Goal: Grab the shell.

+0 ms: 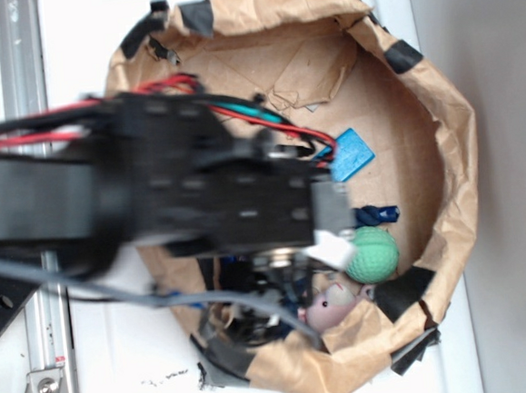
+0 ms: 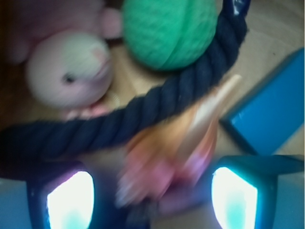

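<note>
Gripper (image 2: 152, 200): jaws spread, nothing pinched. Shell (image 2: 183, 143): blurred, lay between them, its point over dark rope (image 2: 119, 124). Blue block (image 2: 271, 109) right; green ball (image 2: 169, 28), pink plush (image 2: 71, 69) beyond.

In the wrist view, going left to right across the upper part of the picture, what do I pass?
Pink plush mouse → green ball → blue block. The dark rope runs across nearly the whole width, and the shell lies blurred low in the middle between the gripper fingers, so neither has a clear slot.
</note>
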Available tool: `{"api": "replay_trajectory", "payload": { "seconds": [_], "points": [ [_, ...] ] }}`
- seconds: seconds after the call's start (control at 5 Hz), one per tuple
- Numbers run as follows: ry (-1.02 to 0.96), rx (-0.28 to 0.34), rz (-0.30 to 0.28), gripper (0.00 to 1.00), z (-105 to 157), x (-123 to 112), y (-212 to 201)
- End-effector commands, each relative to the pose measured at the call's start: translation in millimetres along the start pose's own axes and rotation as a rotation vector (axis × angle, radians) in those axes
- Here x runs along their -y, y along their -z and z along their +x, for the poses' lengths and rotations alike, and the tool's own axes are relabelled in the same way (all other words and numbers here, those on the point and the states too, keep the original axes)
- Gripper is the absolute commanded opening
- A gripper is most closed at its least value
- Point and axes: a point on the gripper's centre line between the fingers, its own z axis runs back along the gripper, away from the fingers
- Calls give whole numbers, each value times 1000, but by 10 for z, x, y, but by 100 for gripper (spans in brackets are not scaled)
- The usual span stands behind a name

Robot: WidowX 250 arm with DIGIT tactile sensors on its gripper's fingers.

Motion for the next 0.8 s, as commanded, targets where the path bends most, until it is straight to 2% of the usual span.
{"api": "replay_trajectory", "payload": {
  "seconds": [0.0,0.2,0.4,0.6],
  "points": [
    [53,12,31,100,101,96,96],
    [92,-16,46,100,186,106,280],
    [111,-64,101,100,199,145,491],
    [83,-90,83,100,191,93,556]
  ]
}}
